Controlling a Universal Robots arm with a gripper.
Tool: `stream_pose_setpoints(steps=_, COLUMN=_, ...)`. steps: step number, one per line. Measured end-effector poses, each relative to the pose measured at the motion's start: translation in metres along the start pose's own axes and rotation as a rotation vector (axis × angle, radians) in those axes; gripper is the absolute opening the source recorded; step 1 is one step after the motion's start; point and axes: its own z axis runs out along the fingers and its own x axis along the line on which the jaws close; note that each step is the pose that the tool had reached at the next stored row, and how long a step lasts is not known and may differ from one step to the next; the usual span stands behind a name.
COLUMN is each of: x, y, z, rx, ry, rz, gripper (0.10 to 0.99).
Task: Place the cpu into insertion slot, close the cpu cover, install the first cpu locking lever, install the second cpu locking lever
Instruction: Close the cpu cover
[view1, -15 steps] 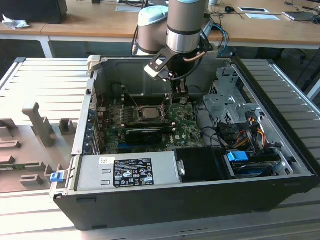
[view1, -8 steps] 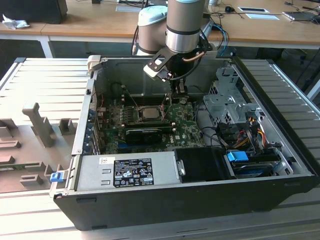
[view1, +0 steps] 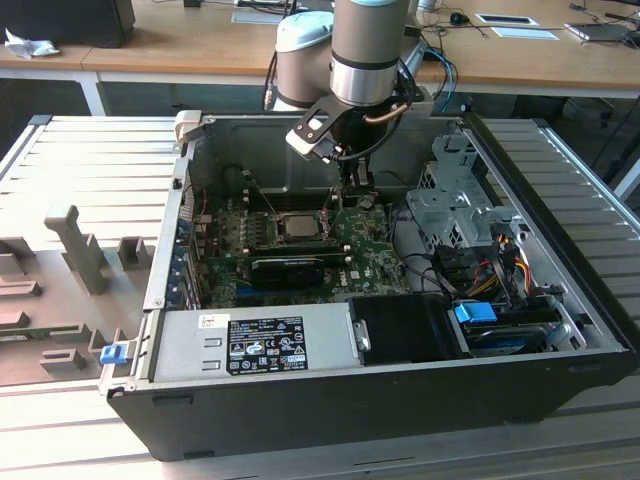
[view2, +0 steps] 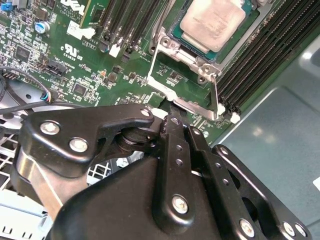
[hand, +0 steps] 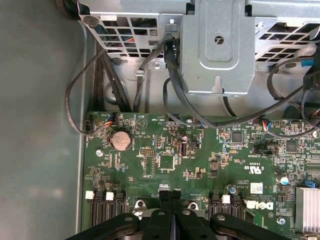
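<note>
**Exterior view**
- 1 computer case (view1: 330, 410) is lying side-open on a ribbed grey desk (view1: 90, 160).
- 1 arm (view1: 370, 50) is reaching down into the case. Its pincer (view1: 358, 188) is hanging over the green motherboard (view1: 368, 238), just to the exterior view's right of the cpu (view1: 297, 224).
- The cpu is sitting face up in the insertion slot (view1: 278, 229), near the middle of the board.
- 1 long black card (view1: 300, 266) is lying just in front of the slot.
- 1 power supply (view1: 250, 345) is running along the near wall.
- 1 drive cage (view1: 450, 205) is standing at the exterior view's right.

**Second wrist view**
- The cpu (view2: 212, 22) is lying flat inside the insertion slot (view2: 172, 35), with its pale metal face showing.
- The cpu cover (view2: 190, 105), a metal frame with a cut-out middle, is standing swung open off the slot. Green board is showing through its opening.
- The pincer (view2: 167, 114) is sitting right at the frame's free edge. It is not gripping that edge; whether it is touching it cannot be told.

**First wrist view**
- The pincer (hand: 170, 192) is pointing at the motherboard (hand: 200, 165). Its 2 fingers (hand: 164, 200) are pressing together, with a hairline seam between them.
- 1 coin battery (hand: 120, 140) is sitting on the board.
- Black cables (hand: 172, 80) are looping from the board up to the drive cage (hand: 215, 45).
</note>
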Motion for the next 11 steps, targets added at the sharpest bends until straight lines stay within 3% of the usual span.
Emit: stream_pose_setpoints(steps=11, x=0.0002, y=-0.0063, z=-0.0003, rx=0.000, ry=0.0000, rz=0.000, gripper=0.106)
